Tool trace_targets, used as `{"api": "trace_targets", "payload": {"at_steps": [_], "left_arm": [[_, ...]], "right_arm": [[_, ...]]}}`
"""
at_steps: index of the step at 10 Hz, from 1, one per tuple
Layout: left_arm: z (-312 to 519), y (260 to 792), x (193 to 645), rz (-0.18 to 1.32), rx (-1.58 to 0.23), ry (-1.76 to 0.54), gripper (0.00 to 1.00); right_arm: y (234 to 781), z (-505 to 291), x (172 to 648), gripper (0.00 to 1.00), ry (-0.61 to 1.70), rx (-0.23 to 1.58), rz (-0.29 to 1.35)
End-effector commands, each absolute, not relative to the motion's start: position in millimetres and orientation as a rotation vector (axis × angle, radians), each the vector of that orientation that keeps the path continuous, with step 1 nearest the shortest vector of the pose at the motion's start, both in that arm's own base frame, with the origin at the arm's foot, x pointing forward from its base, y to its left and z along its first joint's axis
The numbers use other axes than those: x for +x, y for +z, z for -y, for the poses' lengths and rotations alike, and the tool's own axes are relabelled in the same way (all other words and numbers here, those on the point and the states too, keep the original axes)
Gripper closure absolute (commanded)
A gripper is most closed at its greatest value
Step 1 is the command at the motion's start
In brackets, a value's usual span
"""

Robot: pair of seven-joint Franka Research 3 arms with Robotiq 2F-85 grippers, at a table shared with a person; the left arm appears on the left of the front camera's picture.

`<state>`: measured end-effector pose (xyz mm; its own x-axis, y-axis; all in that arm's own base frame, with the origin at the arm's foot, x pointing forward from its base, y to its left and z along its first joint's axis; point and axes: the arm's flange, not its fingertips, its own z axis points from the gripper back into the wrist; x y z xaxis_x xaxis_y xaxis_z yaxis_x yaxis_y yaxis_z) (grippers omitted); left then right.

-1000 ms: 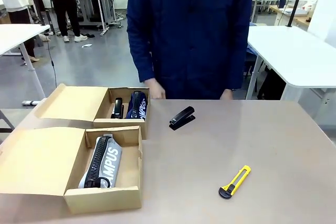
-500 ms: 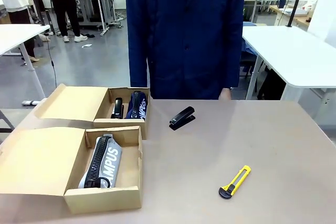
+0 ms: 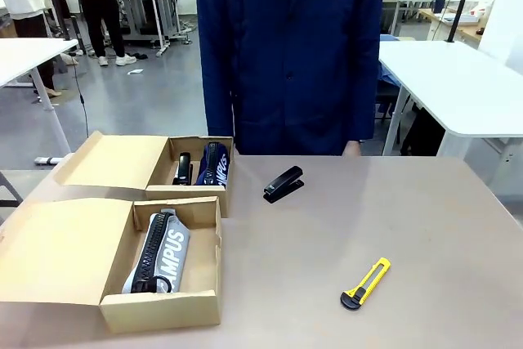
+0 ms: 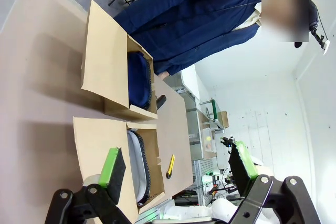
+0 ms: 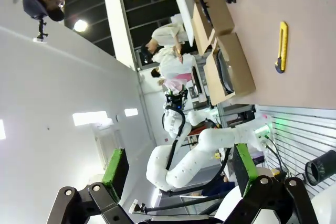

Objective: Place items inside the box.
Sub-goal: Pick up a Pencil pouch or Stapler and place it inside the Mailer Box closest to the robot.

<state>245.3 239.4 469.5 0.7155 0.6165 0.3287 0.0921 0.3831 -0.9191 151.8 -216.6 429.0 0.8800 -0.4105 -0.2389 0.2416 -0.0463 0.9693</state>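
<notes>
Grey-brown tabletop (image 3: 425, 226) is shared with a person (image 3: 290, 55) standing at its far edge. Both grippers are kept well apart from every item. The left gripper (image 4: 176, 157) is spread fully with nothing between its pads, and the right gripper (image 5: 178, 165) is likewise wide open and empty.

Beyond the left fingers two open cardboard boxes are seen: the near box (image 3: 200, 304) with the grey "CAMPUS" pencil case (image 3: 159, 251) inside, and the far box (image 3: 192, 195) with the navy pencil case (image 3: 212, 163). Not yet boxed, ahead of the right gripper, are the yellow-and-black utility knife (image 3: 365, 283) and, farther off, the black stapler (image 3: 283, 184).

The knife is thin and flat, so it could be pushed along, or the table scraped, if the descent is misjudged. The light boxes could be shoved by a carry too low over their walls. Bare table is left around both loose items, though the knife lies toward the robot-side edge and the stapler near the far box.
</notes>
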Motion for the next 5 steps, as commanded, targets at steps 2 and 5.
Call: {"api": "trace_targets", "payload": {"at_steps": [2,5], "left_arm": [[-239,471,247,0.757,-1.165,0.364,0.0],[-239,471,247,0.757,-1.165,0.364,0.0]], "right_arm": [[429,217,152,0.0,-0.53,1.529,0.138],[464,148,251,0.0,-0.215,1.264,0.027]]}}
